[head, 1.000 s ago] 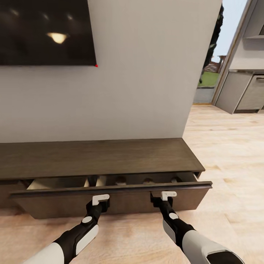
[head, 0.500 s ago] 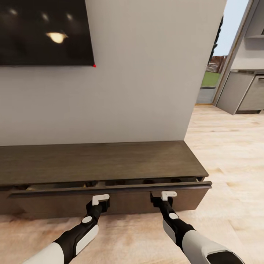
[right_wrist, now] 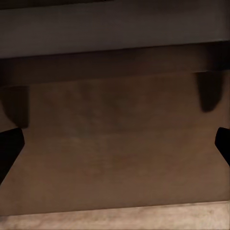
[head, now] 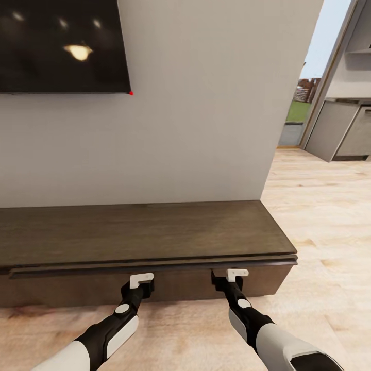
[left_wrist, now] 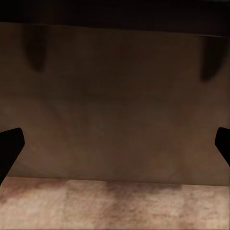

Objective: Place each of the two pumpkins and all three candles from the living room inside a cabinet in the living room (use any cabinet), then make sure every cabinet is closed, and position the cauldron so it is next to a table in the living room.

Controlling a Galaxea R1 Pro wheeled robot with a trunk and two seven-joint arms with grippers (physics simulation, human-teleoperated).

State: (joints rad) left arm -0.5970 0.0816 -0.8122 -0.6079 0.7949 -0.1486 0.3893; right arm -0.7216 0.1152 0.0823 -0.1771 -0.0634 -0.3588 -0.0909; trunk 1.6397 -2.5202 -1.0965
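My left pincer (head: 141, 280) and right pincer (head: 237, 273) press against the cabinet (head: 144, 232) drawer front at 12 o'clock, fingers spread wide and empty. The drawer sits nearly flush. A dark screen (head: 62, 46) hangs on the wall at 11 o'clock.

Black wall screen (head: 62, 46) above pale wood floor (head: 319, 216).

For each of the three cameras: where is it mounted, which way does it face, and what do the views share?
Head view: on the head, looking forward and down at the cabinet; both arms, left gripper and right gripper show.
Left wrist view: by the left gripper, facing the drawer front; dark fingertips.
Right wrist view: by the right gripper, same front; fingertips.
Shared: that drawer front.
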